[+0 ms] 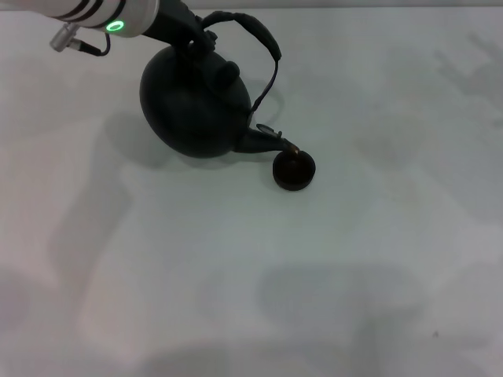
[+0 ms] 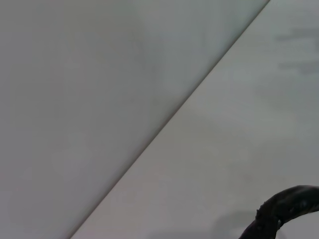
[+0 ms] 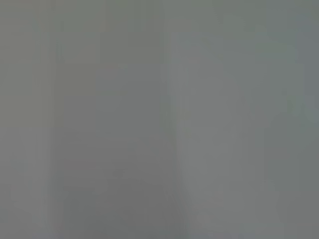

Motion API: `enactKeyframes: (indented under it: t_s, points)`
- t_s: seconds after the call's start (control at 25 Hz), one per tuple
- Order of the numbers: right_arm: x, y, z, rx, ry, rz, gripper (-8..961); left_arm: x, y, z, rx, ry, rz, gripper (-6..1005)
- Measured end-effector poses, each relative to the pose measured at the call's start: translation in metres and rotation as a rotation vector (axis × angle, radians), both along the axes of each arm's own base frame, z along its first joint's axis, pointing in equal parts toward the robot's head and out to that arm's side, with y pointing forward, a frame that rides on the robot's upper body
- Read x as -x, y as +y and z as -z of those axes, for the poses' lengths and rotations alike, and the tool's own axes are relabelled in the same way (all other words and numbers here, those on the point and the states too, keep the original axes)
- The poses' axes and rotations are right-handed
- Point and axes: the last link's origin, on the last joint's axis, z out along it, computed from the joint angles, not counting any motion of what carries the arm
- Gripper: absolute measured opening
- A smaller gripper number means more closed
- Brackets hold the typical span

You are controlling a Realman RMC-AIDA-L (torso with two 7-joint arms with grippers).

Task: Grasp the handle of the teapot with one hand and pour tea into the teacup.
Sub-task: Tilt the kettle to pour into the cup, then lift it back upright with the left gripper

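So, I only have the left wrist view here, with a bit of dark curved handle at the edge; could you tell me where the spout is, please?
Observer: In the head view the teapot is tipped, its spout right over the teacup.
Operator: Thank you. Where does the left claw hold?
Observer: The left claw meets the handle near its end, above the lid.
Operator: And the right arm?
Observer: It appears in no view; its wrist camera shows only blank grey.
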Motion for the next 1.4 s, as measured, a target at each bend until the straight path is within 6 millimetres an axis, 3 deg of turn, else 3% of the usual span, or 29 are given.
enactKeyframes:
  t_s: [1.04,1.4]
  points:
    - [-0.0007,0.0066,0.0029,0.002,-0.019,0.023,847,-0.0070,-0.0007,0.0029,0.012,0.028,0.003,153]
    - [-0.0003,0.0079,0.0035,0.004,-0.022,0.026,847,0.0001,-0.0029,0.0034,0.002,0.002,-0.020,153]
